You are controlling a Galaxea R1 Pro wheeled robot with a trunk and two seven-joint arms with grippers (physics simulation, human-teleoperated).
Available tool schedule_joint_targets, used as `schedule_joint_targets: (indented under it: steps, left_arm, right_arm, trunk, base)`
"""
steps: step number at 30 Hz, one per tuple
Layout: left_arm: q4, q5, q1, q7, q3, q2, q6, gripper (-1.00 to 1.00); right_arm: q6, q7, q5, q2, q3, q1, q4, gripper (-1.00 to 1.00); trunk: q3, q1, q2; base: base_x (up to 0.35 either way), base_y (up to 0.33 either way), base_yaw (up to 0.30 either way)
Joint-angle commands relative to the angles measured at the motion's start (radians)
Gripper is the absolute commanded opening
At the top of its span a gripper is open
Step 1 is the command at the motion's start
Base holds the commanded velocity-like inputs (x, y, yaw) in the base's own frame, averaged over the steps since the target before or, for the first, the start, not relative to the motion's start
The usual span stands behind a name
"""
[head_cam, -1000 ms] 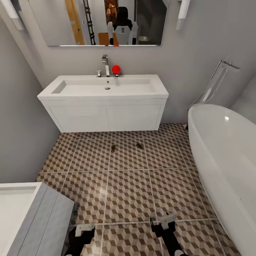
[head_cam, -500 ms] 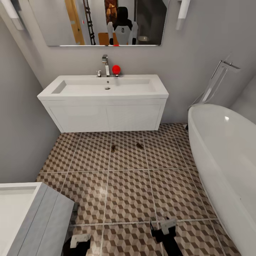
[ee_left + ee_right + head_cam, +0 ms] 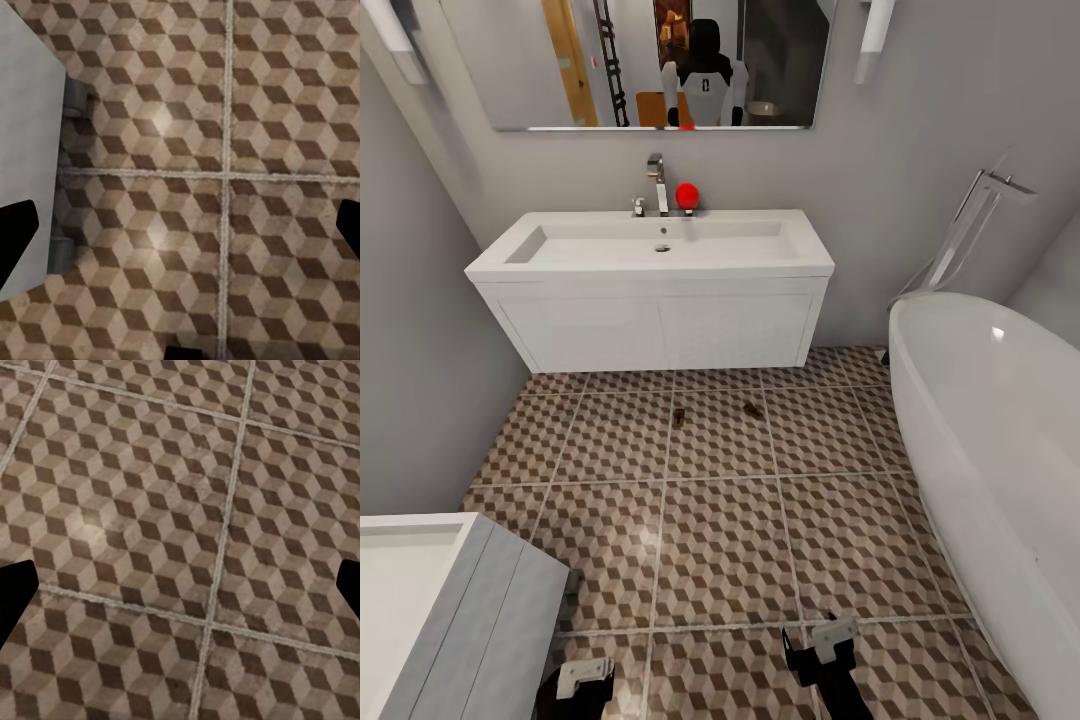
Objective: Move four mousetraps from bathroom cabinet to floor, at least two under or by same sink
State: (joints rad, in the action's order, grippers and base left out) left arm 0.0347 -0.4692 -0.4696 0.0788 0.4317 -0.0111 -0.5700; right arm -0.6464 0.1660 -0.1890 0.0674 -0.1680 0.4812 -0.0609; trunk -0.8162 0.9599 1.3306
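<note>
I am standing in the bathroom facing the bathroom sink [image 3: 650, 262], which is sitting in the upper middle of the head view, with the bathroom floor [image 3: 720, 540] spreading out below it. Two small dark objects are lying on the tiles just in front of the sink: one [image 3: 678, 417] near the centre of the frame and one [image 3: 753, 409] a little to its right. They are too small for me to be sure, but I am judging them to be two mousetraps already set down; their long axes are too small to read.

Both lie up the frame from my arms, well apart from either pincer. My right pincer [image 3: 822, 640] is showing at the lower right of centre, my left pincer [image 3: 585, 675] at the lower left. In each wrist view the dark fingertips are sitting at opposite edges with bare tile between, so I am reading both as spread wide and carrying nothing.

If that count of two holds, two traps are still remaining, and I am judging that the next move is turning away toward the cabinet.

One white bathtub [image 3: 1000, 470] is filling the right side, one grey-and-white unit [image 3: 460, 610] the lower left corner, one mirror [image 3: 660, 60] the top, and one red ball [image 3: 686, 194] is resting by the tap [image 3: 657, 180].
</note>
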Motion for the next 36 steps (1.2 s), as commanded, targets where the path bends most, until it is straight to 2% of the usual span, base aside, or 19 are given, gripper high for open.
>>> schedule_joint_targets:
  steps: [1, 13, 36]
  left_arm:
    - [0.004, -0.002, -0.001, 0.006, 0.009, -0.001, -0.005, 1.00]
    - [0.004, 0.000, -0.001, 0.006, 0.009, -0.001, -0.004, 1.00]
    - [0.004, 0.001, -0.001, 0.005, 0.009, -0.002, -0.004, 1.00]
  right_arm:
    - [-0.001, 0.010, -0.009, 0.000, -0.004, 0.001, 0.001, 1.00]
    - [-0.001, 0.010, -0.009, 0.000, -0.004, 0.000, 0.001, 1.00]
    - [-0.003, 0.010, -0.009, 0.000, -0.005, -0.001, 0.001, 1.00]
  trunk:
    - [-0.001, 0.000, 0.000]
    - [0.000, 0.000, 0.000]
    - [0.108, -0.088, -0.161]
  base:
    - [0.000, 0.000, 0.000]
    - [0.000, 0.000, 0.000]
    - [0.000, 0.000, 0.000]
